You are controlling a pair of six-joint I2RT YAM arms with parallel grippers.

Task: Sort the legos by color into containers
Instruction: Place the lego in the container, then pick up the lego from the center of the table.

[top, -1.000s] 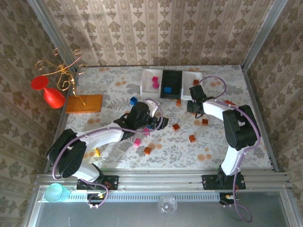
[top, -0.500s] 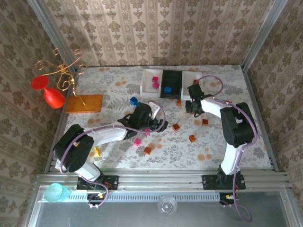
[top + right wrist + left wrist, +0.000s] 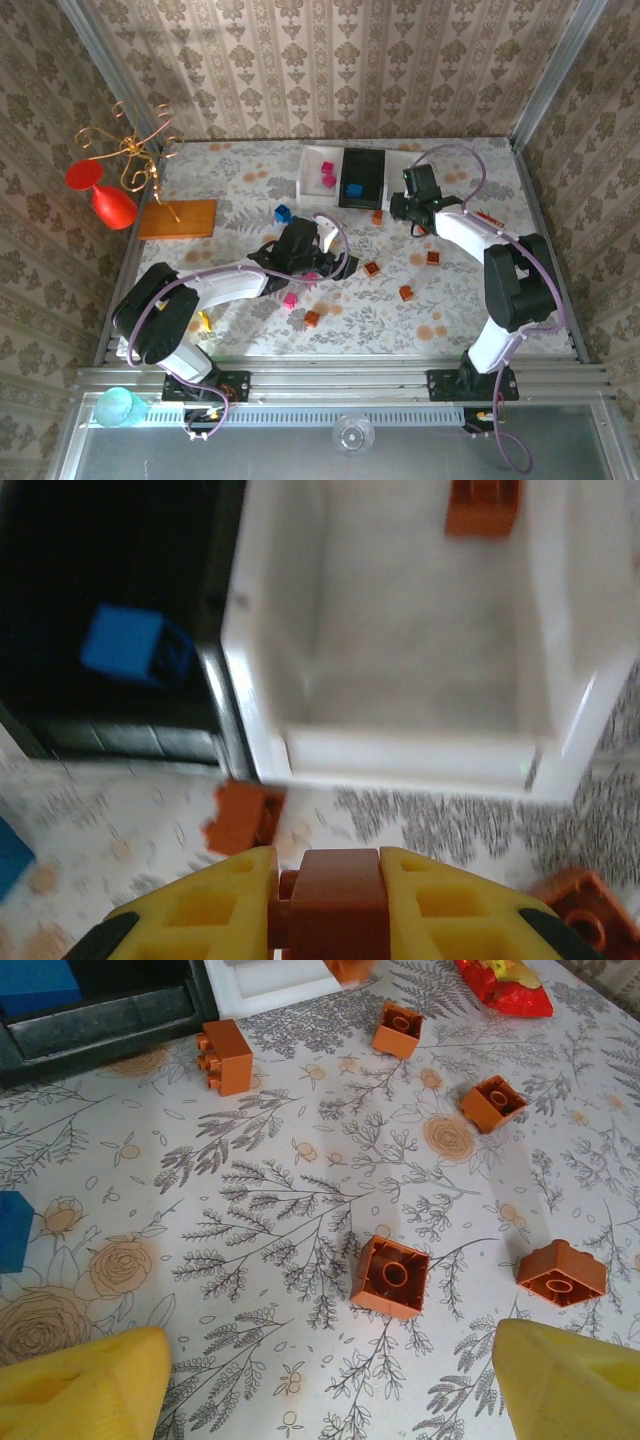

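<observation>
One orange-brown brick (image 3: pixel 335 905) is pinched between the right gripper's (image 3: pixel 330 868) jaws at lower centre, just short of the right white tray's (image 3: pixel 400 752) near rim. The left gripper (image 3: pixel 325 1395) hangs spread wide over open tablecloth (image 3: pixel 250 1150), with a hollow-side-up orange brick (image 3: pixel 390 1276) lying just ahead of its fingers (image 3: pixel 80 1390).

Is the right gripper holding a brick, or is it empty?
Holding: the right gripper is closed on an orange-brown brick.
</observation>
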